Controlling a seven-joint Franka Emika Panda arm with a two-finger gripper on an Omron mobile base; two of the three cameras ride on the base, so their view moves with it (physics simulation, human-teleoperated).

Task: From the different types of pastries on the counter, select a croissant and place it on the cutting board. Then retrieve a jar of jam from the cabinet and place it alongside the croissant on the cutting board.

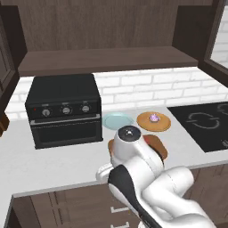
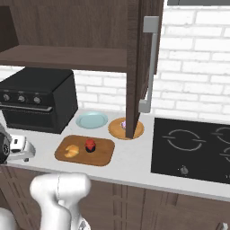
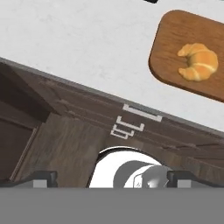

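The croissant [image 2: 71,151] lies on the left half of the cutting board [image 2: 101,157], and the red jar of jam [image 2: 90,145] stands upright right beside it. In the hand view the croissant [image 3: 199,61] rests on the board [image 3: 173,39] at the upper right. My gripper [image 3: 111,178] is open with nothing between its fingertips. It hangs over the counter's [image 2: 130,168] front edge, left of the board, and is seen at the far left as the gripper [image 2: 21,150]. The frosted pastry [image 1: 153,117] sits on a round wooden plate [image 1: 144,122]. The cabinet shelf [image 2: 63,56] is bare.
A black toaster oven [image 2: 38,101] stands at the back left, with a pale blue plate [image 2: 91,120] beside it. The open cabinet door [image 2: 143,63] hangs over the wooden plate. A black cooktop [image 2: 193,148] fills the right. Drawer fronts [image 3: 87,131] run below the counter edge.
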